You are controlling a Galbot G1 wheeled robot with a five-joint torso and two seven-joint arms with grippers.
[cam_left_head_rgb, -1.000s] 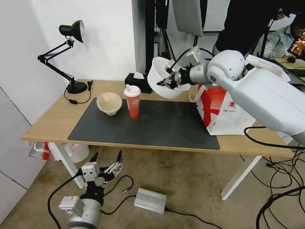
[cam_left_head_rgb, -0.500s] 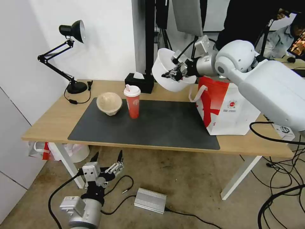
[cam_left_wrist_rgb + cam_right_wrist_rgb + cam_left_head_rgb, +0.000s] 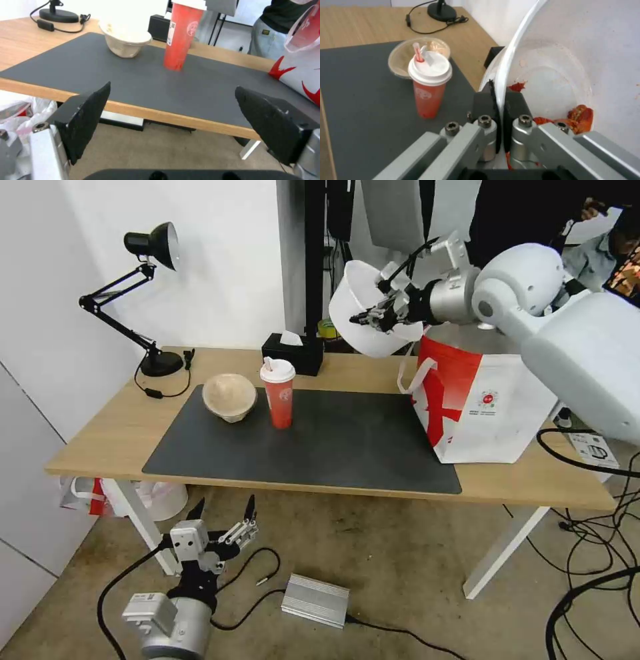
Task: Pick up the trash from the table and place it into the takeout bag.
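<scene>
Nearest the robot, the left gripper [image 3: 225,525] is held just above table height in front of the table [image 3: 107,437], its fingers spread wide with nothing between them; the left wrist view shows the two black pads [image 3: 87,117] well apart, facing the table's near edge. A silver box [image 3: 315,600] and loose cables lie on the floor just beside that arm. On the dark grey mat [image 3: 333,447] stand the red cup [image 3: 278,393] with its white lid and, just to its left, the beige bowl [image 3: 229,397], close together but not touching. The white-and-red bag [image 3: 477,410] stands upright at the right end of the table, partly on the mat's edge, with a white handle loop drooping on its left side. Above the bag's far left corner, the right gripper [image 3: 375,317] is clamped on the rim of the white bowl [image 3: 360,307], which is held in the air and tilted steeply on its side; the right wrist view shows the two pads [image 3: 515,107] pinching the rim [image 3: 516,57], with red crayfish scraps [image 3: 576,117] gathered in the low part of the bowl. At the back of the table sit a black tissue box [image 3: 292,353] and a black desk lamp [image 3: 143,293].
</scene>
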